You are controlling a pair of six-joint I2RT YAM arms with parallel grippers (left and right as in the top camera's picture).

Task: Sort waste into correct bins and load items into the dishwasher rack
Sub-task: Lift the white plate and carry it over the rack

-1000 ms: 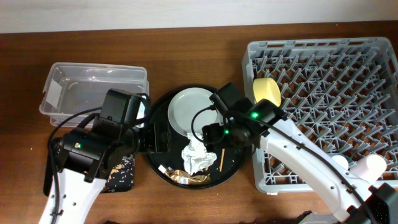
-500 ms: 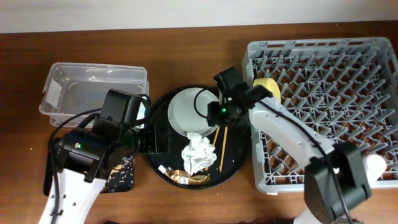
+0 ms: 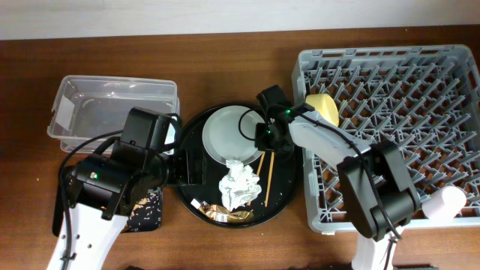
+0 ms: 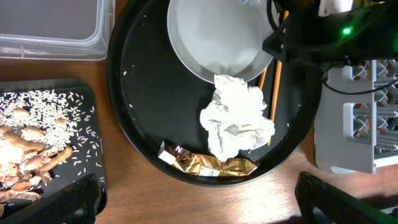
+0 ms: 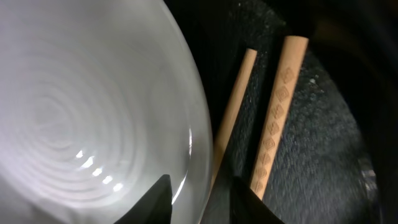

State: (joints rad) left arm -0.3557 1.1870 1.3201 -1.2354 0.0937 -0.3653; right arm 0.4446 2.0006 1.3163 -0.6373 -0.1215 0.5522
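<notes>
The pale plate (image 3: 225,135) (image 5: 81,93) lies at the back of the round black tray (image 3: 281,196). My right gripper (image 3: 264,139) (image 5: 202,199) is down at the plate's right rim, one jaw over the plate and the other outside it, closing on that rim. Two wooden chopsticks (image 3: 268,176) (image 5: 277,118) lie just right of the rim. A crumpled white napkin (image 3: 238,186) (image 4: 236,121) and a gold foil wrapper (image 3: 229,214) (image 4: 208,163) sit at the tray's front. My left gripper (image 4: 199,202) hangs open over the table at the tray's left edge, holding nothing.
The grey dishwasher rack (image 3: 405,112) fills the right side, with a yellow bowl (image 3: 322,109) in its back-left corner. A clear tub (image 3: 112,112) stands at the back left. A flat black tray (image 4: 43,143) with rice and food scraps lies left of the round tray.
The right arm swung back from the tray's middle to the plate's right rim, and its jaws closed in on that rim. The left arm stayed still.
</notes>
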